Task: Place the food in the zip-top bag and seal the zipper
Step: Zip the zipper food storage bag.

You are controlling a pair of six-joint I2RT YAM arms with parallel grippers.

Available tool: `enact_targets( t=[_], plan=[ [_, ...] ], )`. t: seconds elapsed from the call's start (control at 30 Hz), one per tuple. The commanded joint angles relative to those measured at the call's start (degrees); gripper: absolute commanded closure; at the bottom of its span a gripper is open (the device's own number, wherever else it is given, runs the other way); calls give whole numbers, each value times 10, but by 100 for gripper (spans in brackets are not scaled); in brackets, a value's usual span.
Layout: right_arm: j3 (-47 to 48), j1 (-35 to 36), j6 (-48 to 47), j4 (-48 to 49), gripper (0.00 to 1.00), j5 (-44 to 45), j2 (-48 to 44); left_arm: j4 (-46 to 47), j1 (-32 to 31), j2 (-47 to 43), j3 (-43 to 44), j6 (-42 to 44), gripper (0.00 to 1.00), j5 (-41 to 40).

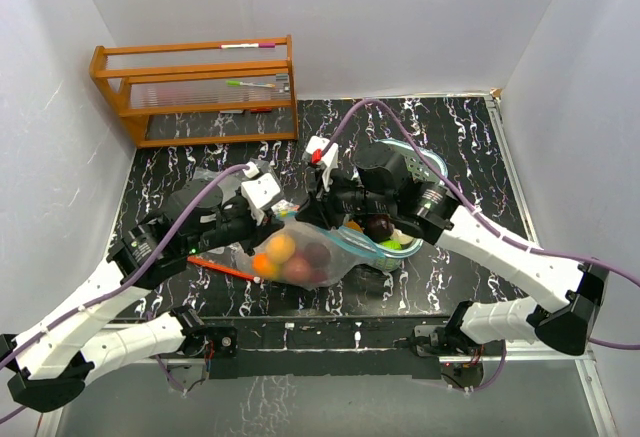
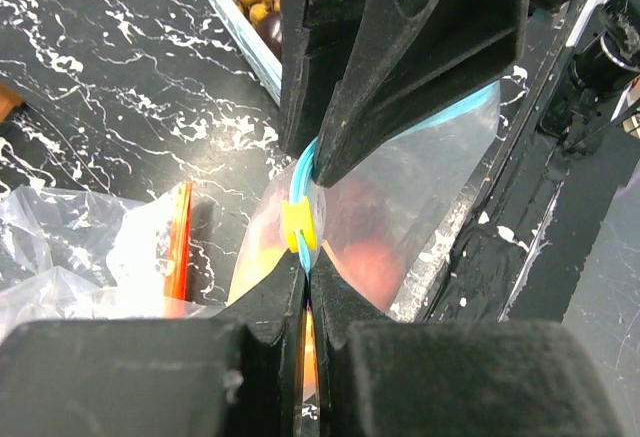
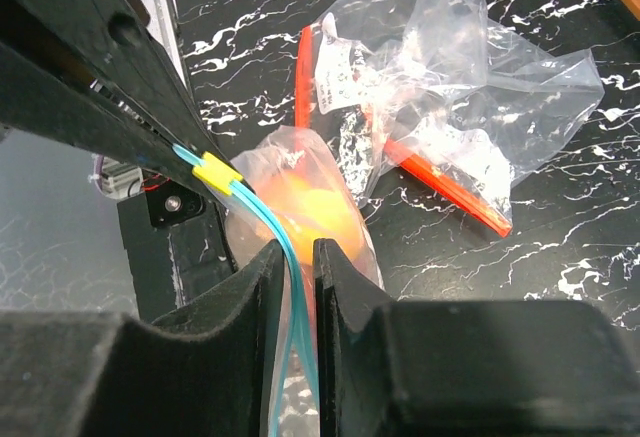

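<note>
The black marbled table (image 1: 170,167) fills the overhead view, with a wooden rack (image 1: 195,87) at its upper left against the back wall. The left arm (image 1: 110,287) reaches in from the lower left and the right arm (image 1: 500,247) from the lower right, and they meet at the middle of the frame. There the zip-top bag (image 1: 335,257) is held up over the table, bulging with the food (image 1: 282,249): orange, yellow and dark red pieces show through the clear plastic. A teal basket (image 2: 245,37) stands just right of the bag; the upper left of the left wrist view shows brown nuts and a dark fruit in it. Crumpled spare bags (image 3: 470,87) with orange-red zippers lie to the left of the filled bag. Both sets of jaws are on the bag's teal zipper (image 3: 262,227). The left jaws are clamped tight on it. The right jaws stand narrow, with the zipper track loose between them. A yellow slider (image 2: 298,227) sits on the track between the two grippers, right at the tips of the left jaws
</note>
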Motion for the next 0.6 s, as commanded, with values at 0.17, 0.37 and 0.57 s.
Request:
enact_targets(
  t=[0.17, 0.37, 0.57],
  plan=[
    [-1, -4, -3, -11, 76, 16, -30, -5, -2, -22, 32, -4, 100, -3],
    [-10, -3, 3, 61, 37, -30, -50, 2, -3, -20, 21, -7, 100, 2],
    [21, -3, -9, 80, 31, -66, -14, 7, -2, -16, 17, -12, 100, 14]
  ],
)
